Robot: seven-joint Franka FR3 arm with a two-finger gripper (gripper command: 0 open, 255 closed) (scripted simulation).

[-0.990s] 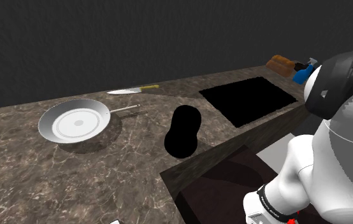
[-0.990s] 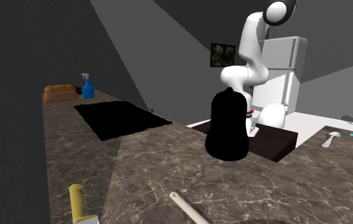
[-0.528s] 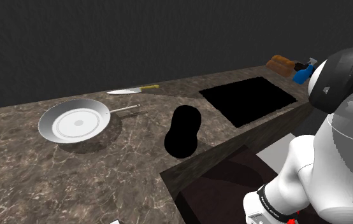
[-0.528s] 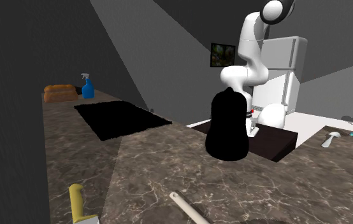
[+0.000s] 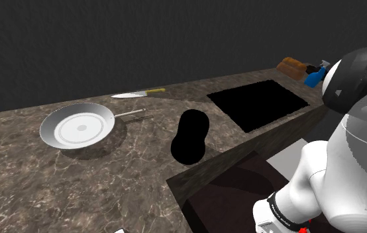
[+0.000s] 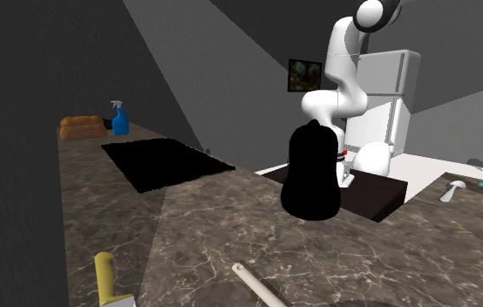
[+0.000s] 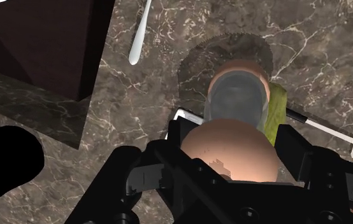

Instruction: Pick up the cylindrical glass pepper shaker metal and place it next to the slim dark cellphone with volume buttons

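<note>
— What is your pincer doing?

— My pincer (image 7: 232, 137) is clamped on the pepper shaker (image 7: 236, 102). My fingers (image 7: 294, 143) press on either side of it at the coppery domed cap, which sits closest to my palm.

— How does the shaker lie in the grip?

— Its long axis runs along my fingers. The grey body points away from me, down at the marbled counter (image 7: 334, 57), and the coppery far end hangs over a round shadow. I cannot tell whether that end touches the counter.

— And the cellphone?

— Straight beyond the shaker, I judge. A thin pale edge peeks out on the left side of the shaker's body, and I take it for the cellphone (image 7: 318, 125). The rest is hidden by the shaker and my fingers. In the second exterior view it lies flat at the near right, well apart from the stand (image 7: 35, 44).

— So what does the next move turn on?

— The shaker seems to be over the phone, not beside it. I would need to shift sideways before lowering, keeping the shaker upright. The bare counter towards the pale spoon-like utensil (image 7: 139, 39) looks the safer side. A yellow-green strip (image 7: 276, 108) shows just beside the shaker on the other side, and I cannot tell what it is.
</note>
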